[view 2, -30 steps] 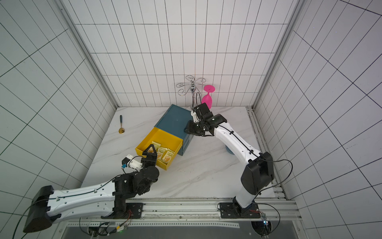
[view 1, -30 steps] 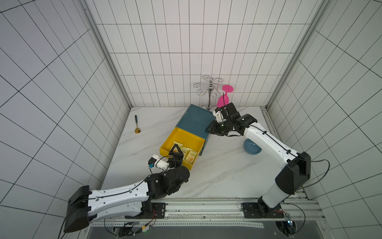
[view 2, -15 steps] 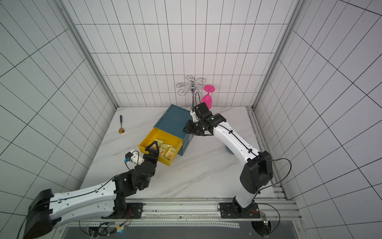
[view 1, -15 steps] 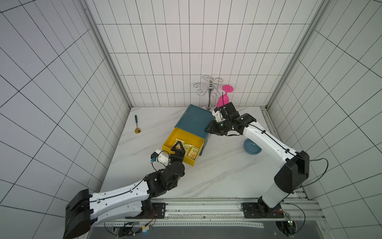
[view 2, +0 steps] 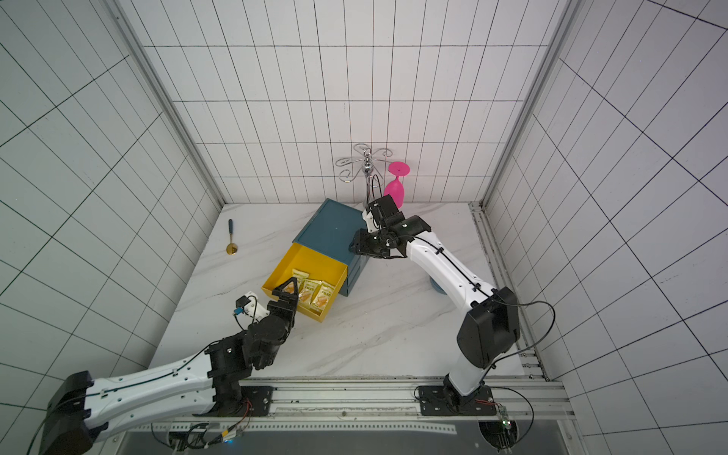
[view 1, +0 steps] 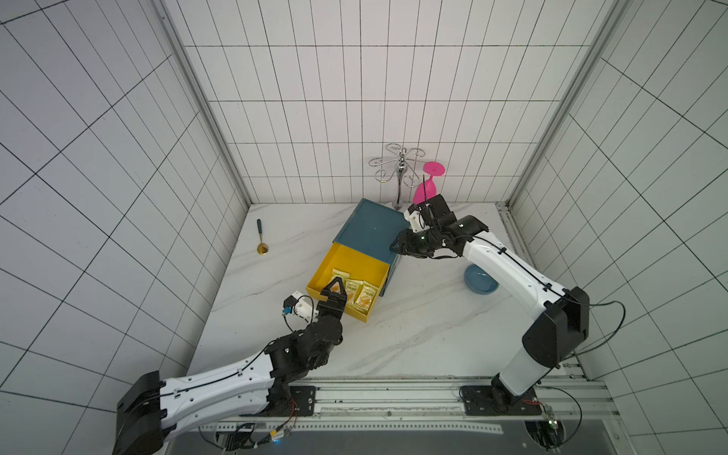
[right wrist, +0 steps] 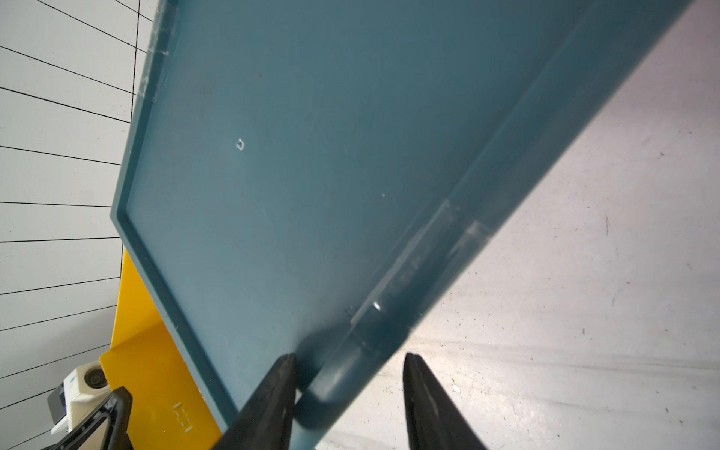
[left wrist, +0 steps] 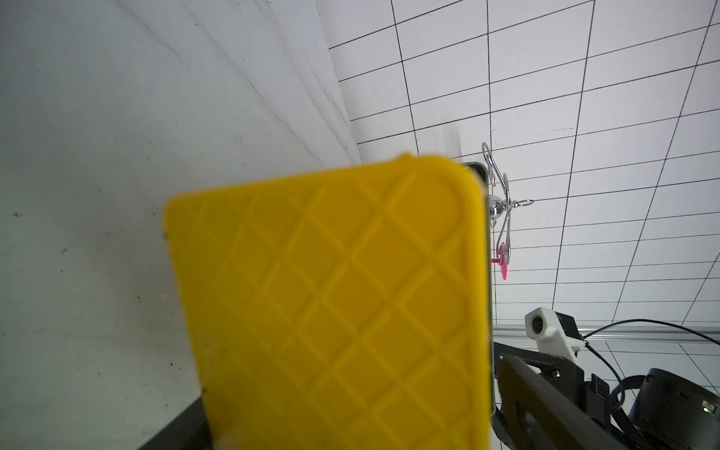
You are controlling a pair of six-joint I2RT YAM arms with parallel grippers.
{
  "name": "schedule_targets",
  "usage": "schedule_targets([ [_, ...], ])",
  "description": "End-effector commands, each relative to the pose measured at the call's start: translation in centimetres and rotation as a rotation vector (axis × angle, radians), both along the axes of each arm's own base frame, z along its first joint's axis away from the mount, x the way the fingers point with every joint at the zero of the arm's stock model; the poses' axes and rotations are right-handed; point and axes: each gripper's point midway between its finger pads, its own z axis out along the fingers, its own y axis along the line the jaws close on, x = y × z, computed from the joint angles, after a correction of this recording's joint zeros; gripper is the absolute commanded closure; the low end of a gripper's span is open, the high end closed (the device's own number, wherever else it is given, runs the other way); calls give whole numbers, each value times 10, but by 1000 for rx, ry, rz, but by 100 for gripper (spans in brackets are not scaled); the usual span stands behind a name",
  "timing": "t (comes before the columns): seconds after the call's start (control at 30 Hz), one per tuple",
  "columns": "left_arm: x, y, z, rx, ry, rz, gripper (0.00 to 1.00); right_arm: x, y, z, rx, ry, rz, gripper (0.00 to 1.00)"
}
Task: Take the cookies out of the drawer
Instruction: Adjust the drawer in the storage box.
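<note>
The yellow drawer (view 1: pixel 356 260) stands pulled out of the teal cabinet (view 1: pixel 370 232). Three yellow cookies packets (view 1: pixel 353 289) lie side by side near its front, also seen in a top view (view 2: pixel 313 291). My left gripper (view 1: pixel 335 287) is open and turned on its side at the drawer's front. One finger (view 2: pixel 289 285) reaches over the nearest packet. In the left wrist view the drawer's front panel (left wrist: pixel 331 292) fills the space between the fingers. My right gripper (right wrist: pixel 348 356) is open astride the cabinet's (right wrist: pixel 311 156) near right corner, holding nothing.
A gold spoon (view 1: pixel 261 240) with a blue handle lies at the back left. A blue bowl (view 1: pixel 480 279) sits to the right, under the right arm. A chrome rack (view 1: pixel 400 169) with a pink glass (view 1: pixel 427 189) stands behind the cabinet.
The left arm has shifted a little while its gripper stayed at the drawer's front. The right jaws have spread slightly at the cabinet's corner. The drawer has shifted slightly.
</note>
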Motion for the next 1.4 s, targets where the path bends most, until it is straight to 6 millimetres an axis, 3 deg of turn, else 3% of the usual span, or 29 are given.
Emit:
schedule_targets([
  [0.0, 2, -3, 3, -18, -24, -9, 2, -21, -15, -29, -121, 111, 23, 53],
  [0.67, 8, -13, 28, -146, -138, -117, 2, -20, -11, -21, -99, 98, 37, 48],
  [1.37, 2, -2, -9, -105, -44, -164, 2, -20, -12, -17, -100, 85, 39, 45],
])
